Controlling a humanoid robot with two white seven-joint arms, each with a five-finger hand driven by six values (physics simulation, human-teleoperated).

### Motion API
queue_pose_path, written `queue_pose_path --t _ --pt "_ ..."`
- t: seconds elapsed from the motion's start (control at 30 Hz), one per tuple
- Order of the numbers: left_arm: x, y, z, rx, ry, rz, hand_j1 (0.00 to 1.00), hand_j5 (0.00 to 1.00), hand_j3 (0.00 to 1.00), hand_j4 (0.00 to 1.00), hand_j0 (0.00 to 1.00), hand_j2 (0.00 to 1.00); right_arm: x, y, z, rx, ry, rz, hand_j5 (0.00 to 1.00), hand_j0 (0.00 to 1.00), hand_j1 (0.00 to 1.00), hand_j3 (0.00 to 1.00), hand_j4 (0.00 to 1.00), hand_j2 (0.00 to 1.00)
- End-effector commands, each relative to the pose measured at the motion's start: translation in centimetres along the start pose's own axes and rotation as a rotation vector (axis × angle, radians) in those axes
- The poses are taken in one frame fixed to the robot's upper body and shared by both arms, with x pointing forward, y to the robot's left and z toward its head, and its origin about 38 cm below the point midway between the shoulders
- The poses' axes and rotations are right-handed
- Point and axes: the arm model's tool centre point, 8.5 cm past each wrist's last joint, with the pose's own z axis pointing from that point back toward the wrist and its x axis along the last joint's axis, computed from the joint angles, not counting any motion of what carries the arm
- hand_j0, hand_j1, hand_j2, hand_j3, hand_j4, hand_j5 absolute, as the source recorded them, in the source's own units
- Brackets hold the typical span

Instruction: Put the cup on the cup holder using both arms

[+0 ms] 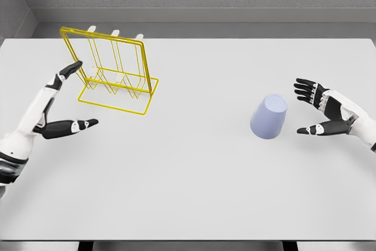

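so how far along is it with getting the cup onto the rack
Nothing looks done yet. The lilac cup stands upside down on the table, far from the yellow rack. In hand: the right hand is open beside the cup without touching it; the left hand is open near the rack. Left: grasp, carry, place.

One lavender cup [269, 117], one yellow wire cup holder [113, 70] with three white-tipped pegs, two robot hands and one table [194, 168] are counted.
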Motion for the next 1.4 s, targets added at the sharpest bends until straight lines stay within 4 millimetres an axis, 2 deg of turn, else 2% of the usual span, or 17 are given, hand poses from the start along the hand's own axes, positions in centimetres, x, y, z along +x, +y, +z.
queue_pose_path --t 0.0,0.07,0.2,0.4,0.43,0.5,0.53,0.67,0.7,0.73,0.83,0.93,1.0,1.17,1.37 --pt "0.5 0.0 -0.2 0.003 -0.019 -0.001 1.0 1.0 1.0 1.0 1.0 1.0 0.1 -0.1 0.0 -0.001 -0.003 -0.003 1.0 1.0 1.0 1.0 1.0 1.0" --pt "1.0 -0.7 0.3 -0.01 -0.023 0.016 1.0 1.0 1.0 1.0 1.0 1.0 0.1 0.0 0.0 -0.003 -0.008 -0.009 1.0 1.0 1.0 1.0 1.0 1.0" --pt "0.7 -1.4 1.3 -0.028 0.002 0.019 1.0 1.0 1.0 1.0 1.0 1.0 0.1 -0.3 0.0 -0.008 -0.006 -0.012 1.0 1.0 1.0 1.0 1.0 1.0" --pt "0.1 -2.9 3.1 -0.052 0.049 0.045 1.0 1.0 1.0 1.0 1.0 1.0 -0.1 0.3 -0.5 -0.002 -0.018 -0.021 1.0 1.0 1.0 1.0 1.0 1.0" --pt "-0.1 -4.0 3.4 -0.077 0.061 0.067 1.0 1.0 1.0 1.0 1.0 1.0 0.0 0.4 -0.4 -0.002 -0.043 -0.002 1.0 1.0 1.0 1.0 1.0 1.0" --pt "-0.1 -4.7 3.7 -0.09 0.067 0.085 1.0 1.0 1.0 1.0 1.0 1.0 -0.3 0.4 -0.5 -0.006 -0.052 0.001 1.0 1.0 1.0 1.0 1.0 1.0" --pt "-0.2 -6.2 4.1 -0.116 0.077 0.12 1.0 1.0 1.0 1.0 1.0 1.0 -0.3 0.4 -0.5 -0.006 -0.052 0.001 1.0 1.0 1.0 1.0 1.0 1.0" --pt "-0.1 -6.6 4.1 -0.102 0.082 0.149 1.0 1.0 1.0 1.0 1.0 1.0 -0.6 0.9 -0.8 -0.001 -0.053 -0.006 1.0 1.0 1.0 1.0 1.0 1.0" --pt "-0.1 -7.7 4.4 -0.112 0.095 0.196 1.0 1.0 1.0 1.0 1.0 1.0 -0.6 0.9 -0.8 -0.002 -0.054 -0.003 1.0 1.0 1.0 1.0 1.0 1.0" --pt "-0.2 -7.9 4.3 -0.1 0.106 0.234 1.0 1.0 1.0 1.0 1.0 1.0 -0.9 1.7 -1.4 0.006 -0.057 -0.005 1.0 1.0 1.0 1.0 1.0 1.0" --pt "-0.2 -8.6 4.3 -0.079 0.117 0.288 1.0 1.0 1.0 1.0 1.0 1.0 -1.0 1.9 -1.6 0.011 -0.055 -0.006 1.0 1.0 1.0 1.0 1.0 1.0" --pt "-0.1 -8.9 4.3 -0.07 0.121 0.313 1.0 1.0 1.0 1.0 1.0 1.0 -1.1 2.5 -2.2 0.023 -0.055 -0.001 1.0 1.0 1.0 1.0 1.0 1.0" --pt "-0.2 -10.4 5.0 -0.074 0.165 0.411 1.0 1.0 1.0 1.0 1.0 1.0 -1.1 2.5 -2.2 0.024 -0.056 0.002 1.0 1.0 1.0 1.0 1.0 1.0" --pt "0.3 -10.6 4.8 -0.084 0.154 0.436 1.0 1.0 1.0 1.0 1.0 1.0 -1.1 2.7 -2.4 0.029 -0.055 0.002 1.0 1.0 1.0 1.0 1.0 1.0" --pt "0.9 -10.0 3.4 -0.122 0.105 0.42 1.0 1.0 1.0 1.0 1.0 1.0 -1.2 2.8 -2.4 0.032 -0.048 0.015 1.0 1.0 1.0 1.0 1.0 1.0"
